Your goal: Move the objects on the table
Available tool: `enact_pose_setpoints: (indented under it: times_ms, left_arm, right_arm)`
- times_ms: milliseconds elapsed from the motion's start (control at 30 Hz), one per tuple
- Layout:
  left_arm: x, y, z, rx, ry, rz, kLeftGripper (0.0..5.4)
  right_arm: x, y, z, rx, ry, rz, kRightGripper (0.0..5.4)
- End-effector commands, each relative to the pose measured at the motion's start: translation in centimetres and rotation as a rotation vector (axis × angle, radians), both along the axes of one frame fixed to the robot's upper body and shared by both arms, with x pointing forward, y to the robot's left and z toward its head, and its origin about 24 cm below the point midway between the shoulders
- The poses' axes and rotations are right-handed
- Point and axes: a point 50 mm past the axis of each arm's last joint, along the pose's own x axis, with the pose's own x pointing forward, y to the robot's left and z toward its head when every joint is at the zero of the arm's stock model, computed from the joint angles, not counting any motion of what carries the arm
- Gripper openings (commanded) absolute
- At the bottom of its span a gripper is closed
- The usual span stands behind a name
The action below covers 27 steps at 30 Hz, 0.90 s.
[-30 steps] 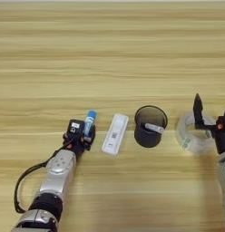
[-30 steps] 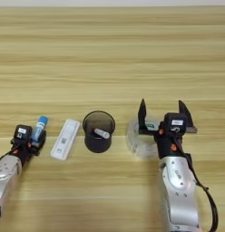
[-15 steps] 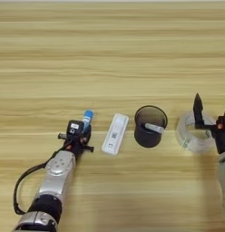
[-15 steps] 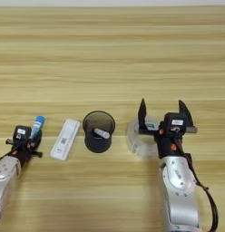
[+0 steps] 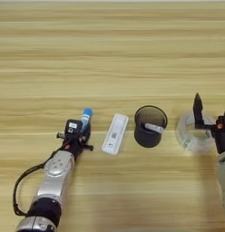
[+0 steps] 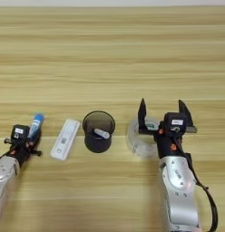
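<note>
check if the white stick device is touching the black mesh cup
Apart. The left eye view shows a strip of bare table between the white stick device and the black mesh cup.

Four things lie in a row across the near half of the table (image 5: pixel 112 54), well back from its far edge. Leftmost is the tube (image 5: pixel 85 117), with the left gripper (image 5: pixel 77 134) touching its near end. To its right lies the stick-like device (image 5: pixel 115 133), then the mesh cup (image 6: pixel 98 131), upright, with a small piece inside. Rightmost is the tape roll (image 6: pixel 140 137), lying flat, with the right gripper (image 6: pixel 162 118) over its right side
</note>
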Motion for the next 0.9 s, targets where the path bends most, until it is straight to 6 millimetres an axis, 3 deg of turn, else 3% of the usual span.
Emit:
enact_pose_setpoints:
  times_ms: [33,367,567,900]
  left_arm:
    - [-0.6,-1.5,1.2,-0.065,-0.020,-0.027,1.35]
    - [-1.8,-4.4,3.3,-0.172,-0.031,-0.084,1.35]
    - [-3.4,-7.8,2.6,-0.285,0.059,-0.161,1.35]
    - [-4.5,-10.2,1.6,-0.303,0.144,-0.244,1.35]
  right_arm:
    - [0.1,0.0,0.2,-0.002,-0.002,0.002,5.40]
    - [0.2,-0.1,0.2,-0.005,-0.002,0.002,5.40]
    - [0.1,0.0,0.2,-0.003,-0.004,0.003,5.40]
    - [0.2,0.1,0.2,-0.002,-0.002,0.003,5.40]
